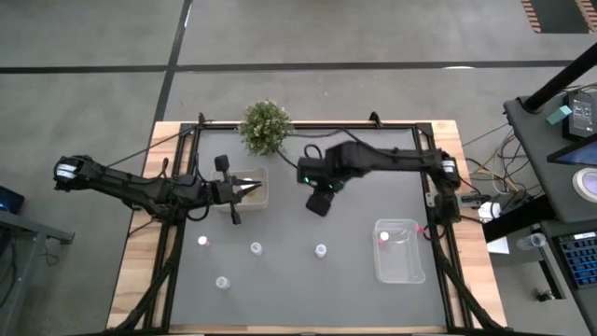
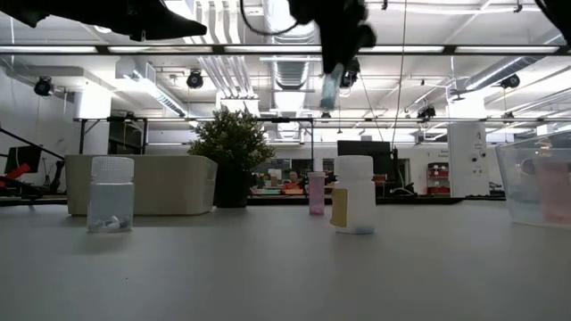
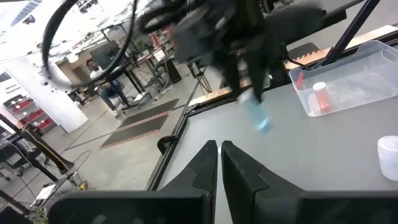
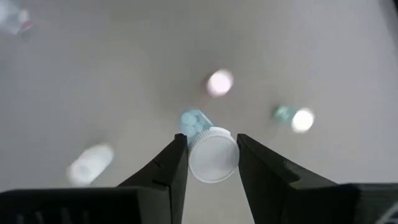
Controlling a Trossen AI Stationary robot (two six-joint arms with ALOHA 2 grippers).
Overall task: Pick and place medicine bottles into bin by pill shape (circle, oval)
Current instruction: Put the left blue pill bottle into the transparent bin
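A bottle (image 4: 211, 152) is held by its white cap between the fingers of the right gripper (image 4: 212, 163), raised well above the table (image 1: 354, 224) near its middle, its body hanging downward. The clear bin (image 1: 399, 250) lies toward the right arm's side; the tan bin (image 1: 250, 189) lies opposite, beside the left gripper (image 3: 219, 149), which is closed and empty.

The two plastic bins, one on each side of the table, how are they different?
The clear plastic bin by the right arm holds a small bottle with a pink mark; the opaque tan bin by the left arm has that arm's shut fingers above it, and its contents cannot be made out. The right one sits nearer the front edge, the left one next to the green potted plant. Both are open-topped, but only the right one is see-through.
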